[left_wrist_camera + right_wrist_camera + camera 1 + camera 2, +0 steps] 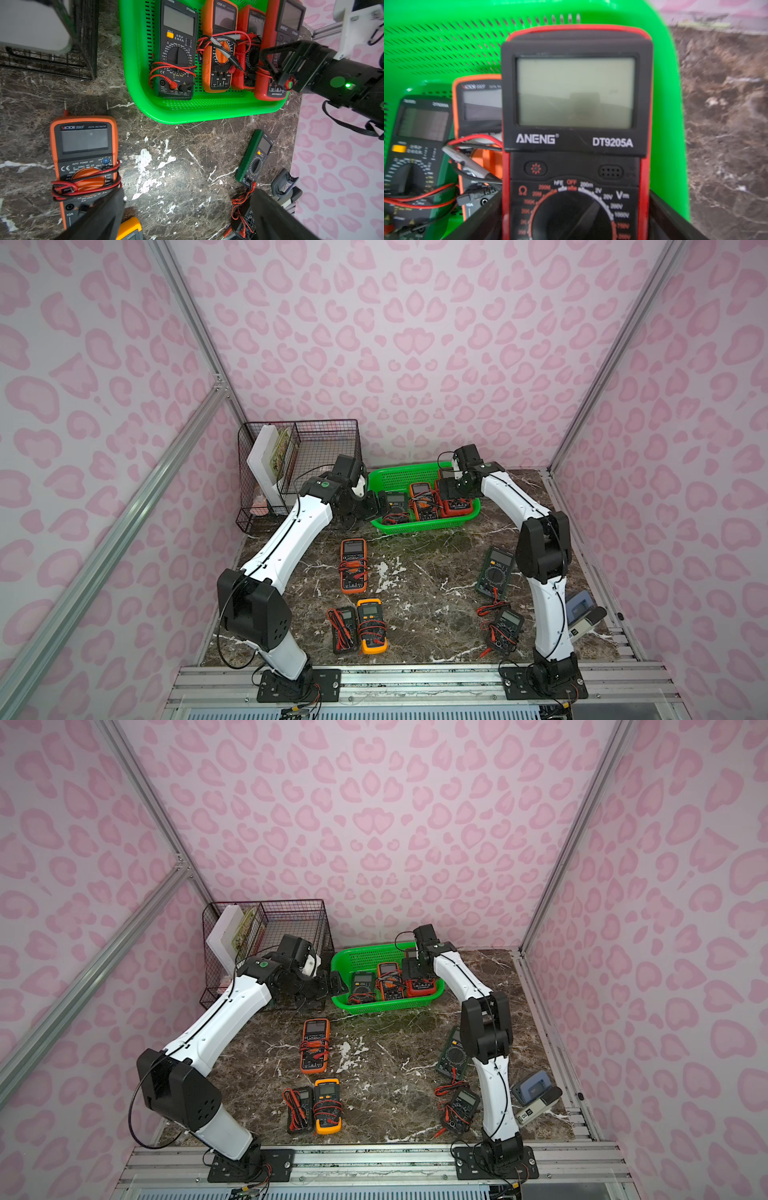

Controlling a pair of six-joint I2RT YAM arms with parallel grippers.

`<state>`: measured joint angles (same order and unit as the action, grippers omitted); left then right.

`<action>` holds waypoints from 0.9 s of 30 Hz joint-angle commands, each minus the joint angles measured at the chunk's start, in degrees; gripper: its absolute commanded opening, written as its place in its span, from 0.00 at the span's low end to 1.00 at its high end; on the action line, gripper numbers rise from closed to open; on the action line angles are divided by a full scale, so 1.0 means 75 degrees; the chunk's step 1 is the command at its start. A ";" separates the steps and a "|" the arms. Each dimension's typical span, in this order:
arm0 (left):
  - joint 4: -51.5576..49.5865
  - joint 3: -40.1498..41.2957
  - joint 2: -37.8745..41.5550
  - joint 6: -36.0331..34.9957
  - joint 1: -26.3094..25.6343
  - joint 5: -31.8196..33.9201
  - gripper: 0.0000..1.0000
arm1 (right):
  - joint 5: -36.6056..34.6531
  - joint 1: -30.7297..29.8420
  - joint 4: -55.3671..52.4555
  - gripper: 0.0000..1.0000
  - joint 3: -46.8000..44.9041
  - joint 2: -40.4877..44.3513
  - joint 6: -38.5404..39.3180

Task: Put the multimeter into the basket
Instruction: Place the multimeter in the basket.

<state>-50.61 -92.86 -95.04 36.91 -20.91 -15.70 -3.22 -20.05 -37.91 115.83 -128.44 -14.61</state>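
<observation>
The green basket (415, 526) (386, 1007) (187, 116) (446, 25) sits at the back of the marble table. It holds a dark multimeter (176, 52), an orange one (220, 47) and a red ANENG multimeter (457, 506) (575, 93) at its right end. My right gripper (451, 493) (272, 66) (575, 197) hovers over that red multimeter, jaws spread wide along both its sides. My left gripper (374, 510) (187, 195) is open and empty just outside the basket's left end. An orange multimeter (353, 565), a yellow one (372, 625) and a green one (494, 572) lie on the table.
A black wire rack (299, 464) with a white board stands at the back left, close behind my left wrist. Two small black multimeters (344, 628) (505, 630) lie near the front edge. A blue-grey device (582, 610) rests at the front right.
</observation>
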 commanded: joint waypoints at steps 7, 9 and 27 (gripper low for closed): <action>0.0256 0.0147 -0.0077 0.0024 -0.0036 -0.0171 0.98 | 0.0302 0.0036 0.0458 1.00 0.0246 0.0119 0.0233; 0.0277 0.0130 -0.0103 0.0027 -0.0037 -0.0195 0.98 | 0.0421 0.0040 0.0418 1.00 0.0440 0.0048 0.0128; 0.0287 -0.0924 -0.0987 -0.0209 -0.0032 -0.0185 0.99 | 0.0166 -0.0147 -0.0089 1.00 0.1176 -0.0326 0.0019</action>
<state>-48.99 -97.38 -100.71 36.49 -21.23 -17.04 -3.86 -21.28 -38.63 124.05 -130.78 -13.30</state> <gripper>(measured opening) 0.985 0.996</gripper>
